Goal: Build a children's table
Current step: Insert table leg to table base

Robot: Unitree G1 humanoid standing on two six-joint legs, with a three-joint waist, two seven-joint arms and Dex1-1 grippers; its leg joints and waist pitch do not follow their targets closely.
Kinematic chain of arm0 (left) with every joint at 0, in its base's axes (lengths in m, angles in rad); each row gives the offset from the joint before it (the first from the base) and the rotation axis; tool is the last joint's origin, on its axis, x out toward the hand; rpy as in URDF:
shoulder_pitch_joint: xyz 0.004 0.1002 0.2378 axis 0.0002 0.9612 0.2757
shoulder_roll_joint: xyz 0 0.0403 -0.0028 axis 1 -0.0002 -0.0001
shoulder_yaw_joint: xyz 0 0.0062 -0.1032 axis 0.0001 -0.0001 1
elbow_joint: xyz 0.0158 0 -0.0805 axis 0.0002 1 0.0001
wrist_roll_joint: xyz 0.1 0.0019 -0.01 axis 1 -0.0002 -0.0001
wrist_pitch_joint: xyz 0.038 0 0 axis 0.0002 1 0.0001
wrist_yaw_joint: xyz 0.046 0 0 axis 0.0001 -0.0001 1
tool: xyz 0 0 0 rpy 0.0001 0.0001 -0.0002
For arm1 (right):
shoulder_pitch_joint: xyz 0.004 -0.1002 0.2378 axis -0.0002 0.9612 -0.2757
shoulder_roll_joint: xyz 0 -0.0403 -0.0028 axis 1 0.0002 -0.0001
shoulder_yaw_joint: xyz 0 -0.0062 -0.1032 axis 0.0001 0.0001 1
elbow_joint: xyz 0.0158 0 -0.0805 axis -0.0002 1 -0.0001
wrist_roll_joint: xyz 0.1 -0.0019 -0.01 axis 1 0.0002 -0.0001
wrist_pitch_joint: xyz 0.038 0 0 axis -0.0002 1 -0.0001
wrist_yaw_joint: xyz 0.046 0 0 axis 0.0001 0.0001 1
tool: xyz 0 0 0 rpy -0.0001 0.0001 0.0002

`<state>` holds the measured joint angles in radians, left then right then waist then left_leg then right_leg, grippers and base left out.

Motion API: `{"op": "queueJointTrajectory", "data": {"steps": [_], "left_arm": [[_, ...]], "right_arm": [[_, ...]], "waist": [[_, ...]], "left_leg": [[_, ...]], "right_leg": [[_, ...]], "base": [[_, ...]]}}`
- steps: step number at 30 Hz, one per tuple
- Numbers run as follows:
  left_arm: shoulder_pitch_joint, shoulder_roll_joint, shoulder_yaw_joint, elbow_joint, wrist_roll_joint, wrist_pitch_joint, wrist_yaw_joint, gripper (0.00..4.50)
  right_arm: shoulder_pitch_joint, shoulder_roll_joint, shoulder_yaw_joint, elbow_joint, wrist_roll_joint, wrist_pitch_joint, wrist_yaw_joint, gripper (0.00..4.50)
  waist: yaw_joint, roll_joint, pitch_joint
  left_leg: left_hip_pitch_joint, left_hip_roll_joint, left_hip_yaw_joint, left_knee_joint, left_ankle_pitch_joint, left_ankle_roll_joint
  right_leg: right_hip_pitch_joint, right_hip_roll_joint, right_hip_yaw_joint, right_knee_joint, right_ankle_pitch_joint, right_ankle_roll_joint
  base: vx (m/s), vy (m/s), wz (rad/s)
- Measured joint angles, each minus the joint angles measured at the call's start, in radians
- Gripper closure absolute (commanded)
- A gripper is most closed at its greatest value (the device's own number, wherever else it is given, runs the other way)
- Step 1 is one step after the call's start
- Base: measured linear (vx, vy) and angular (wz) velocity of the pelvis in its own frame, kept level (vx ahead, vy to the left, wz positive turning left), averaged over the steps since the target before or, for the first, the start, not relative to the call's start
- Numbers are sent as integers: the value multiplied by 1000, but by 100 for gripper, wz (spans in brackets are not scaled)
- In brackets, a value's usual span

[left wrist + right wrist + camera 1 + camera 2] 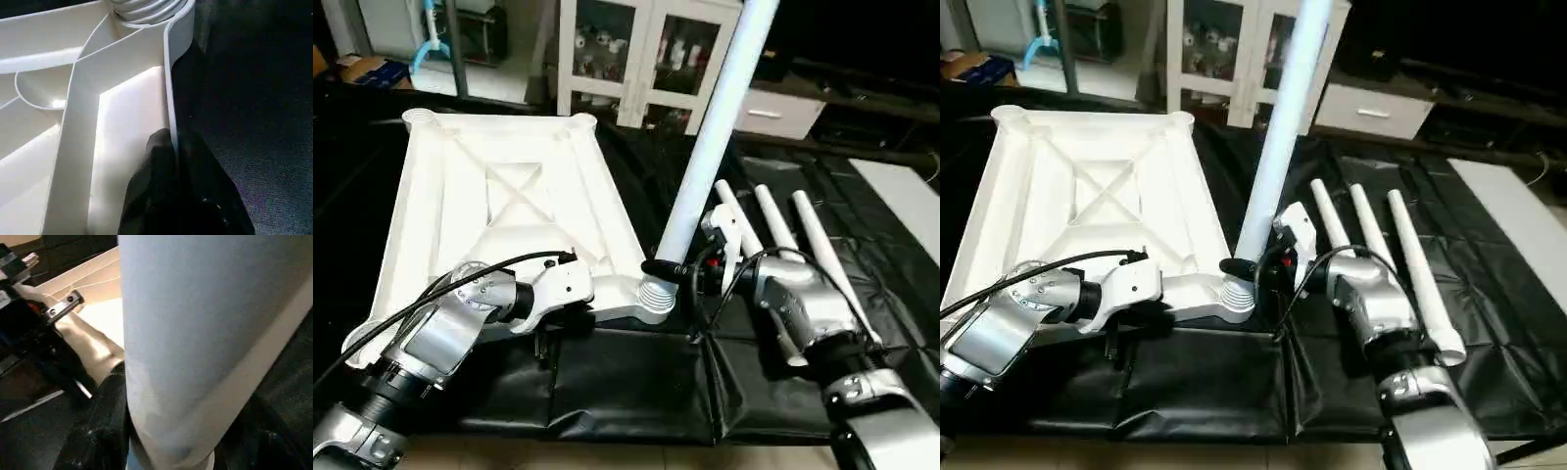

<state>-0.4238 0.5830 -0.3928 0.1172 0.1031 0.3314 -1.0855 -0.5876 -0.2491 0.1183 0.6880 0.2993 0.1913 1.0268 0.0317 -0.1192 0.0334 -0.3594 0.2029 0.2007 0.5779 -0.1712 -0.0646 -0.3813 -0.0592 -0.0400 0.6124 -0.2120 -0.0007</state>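
The white table top (509, 196) lies upside down on the black mat, its X ribs facing up. One long white leg (715, 137) stands in the near right corner socket (656, 299), leaning slightly to the right. My right gripper (671, 269) is shut on this leg just above its threaded end; in the right wrist view the leg (195, 333) sits between the black fingers (105, 421). My left gripper (172, 142) is shut on the table top's near rim (168, 78), left of that socket. Three more legs (803, 235) lie side by side on the mat, partly beneath my right arm.
The black mat (626, 382) covers the work surface up to its near edge. A white glass-door cabinet (646, 49) and a white drawer unit (773, 113) stand behind. A white board (901, 196) lies at the far right, and a cardboard box (372, 70) sits at the back left.
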Motion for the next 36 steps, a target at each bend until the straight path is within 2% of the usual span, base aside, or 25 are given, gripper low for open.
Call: {"op": "queueJointTrajectory", "data": {"steps": [11, 24, 31, 34, 36], "left_arm": [[0, -4, -1, 7, 2, 0, 3, 450], [-1, -10, -5, 5, 4, 0, 2, 450], [0, -9, -7, -1, 3, 0, -2, 450], [0, -7, -7, -2, 2, 2, -2, 450], [0, -7, -8, -3, 0, 2, -4, 450]], "right_arm": [[50, 28, -31, -17, 15, -42, -45, 264], [189, 70, -84, -136, 65, -76, -131, 264], [214, 67, -78, -169, 61, -85, -137, 264], [228, 55, -62, -190, 55, -98, -137, 264], [232, 30, -30, -218, 42, -96, -133, 264]], "waist": [[0, -1, -1], [3, -1, -2], [6, -2, -2], [6, -2, -2], [6, 0, -2]], "left_leg": [[3, 0, -1, 0, 0, 0], [3, 0, -1, -1, 0, 0], [3, 0, -1, -3, 0, 0], [3, 0, -1, -3, 0, 0], [3, -1, -1, -3, 0, 0]], "right_leg": [[0, 0, 0, -1, 0, 0], [0, 0, 0, -2, -1, 1], [0, 0, 0, -2, -2, 2], [0, 0, 0, -3, -2, 3], [0, 0, 0, -3, -2, 3]], "base": [[0, 0, 0], [0, 0, 0], [0, 0, 0], [0, 0, 0], [0, 0, 0]]}}
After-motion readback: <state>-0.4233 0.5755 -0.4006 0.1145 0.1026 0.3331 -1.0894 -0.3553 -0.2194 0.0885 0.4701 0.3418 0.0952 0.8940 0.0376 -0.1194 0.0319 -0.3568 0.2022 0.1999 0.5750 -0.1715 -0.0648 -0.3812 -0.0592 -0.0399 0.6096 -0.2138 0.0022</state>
